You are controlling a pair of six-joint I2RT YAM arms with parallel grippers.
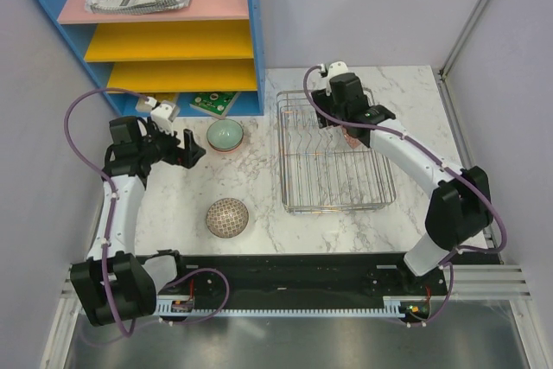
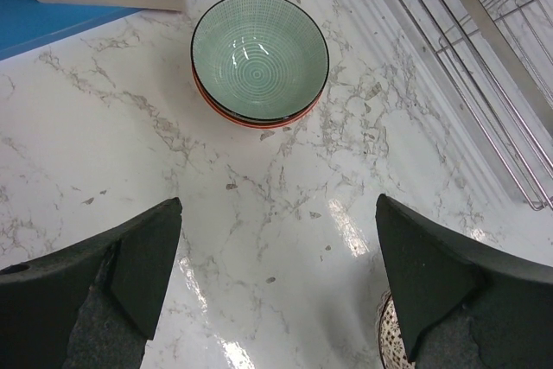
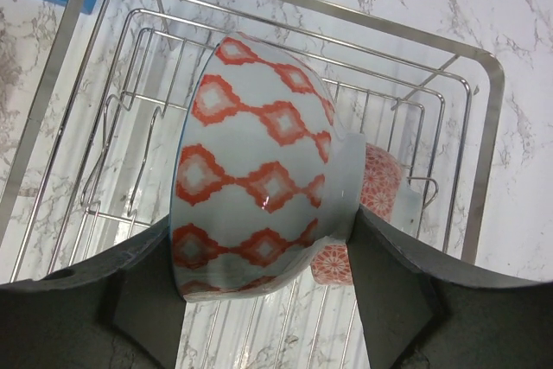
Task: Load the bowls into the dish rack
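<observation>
Bowl (image 3: 259, 179), white with red diamonds

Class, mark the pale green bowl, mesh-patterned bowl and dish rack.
pale green bowl (image 2: 259, 62): left wrist view, inner bottom centre.
mesh-patterned bowl (image 1: 227, 217): top external view, middle of patterned surface.
dish rack (image 1: 333, 174): top external view, bare wire floor.

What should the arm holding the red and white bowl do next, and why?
Probably lower it a little, then let go. The right gripper is shut on the red-and-white bowl, held on edge over the dish rack, next to a red-patterned bowl in the rack. Whether it touches the wires yet isn't clear.
</observation>
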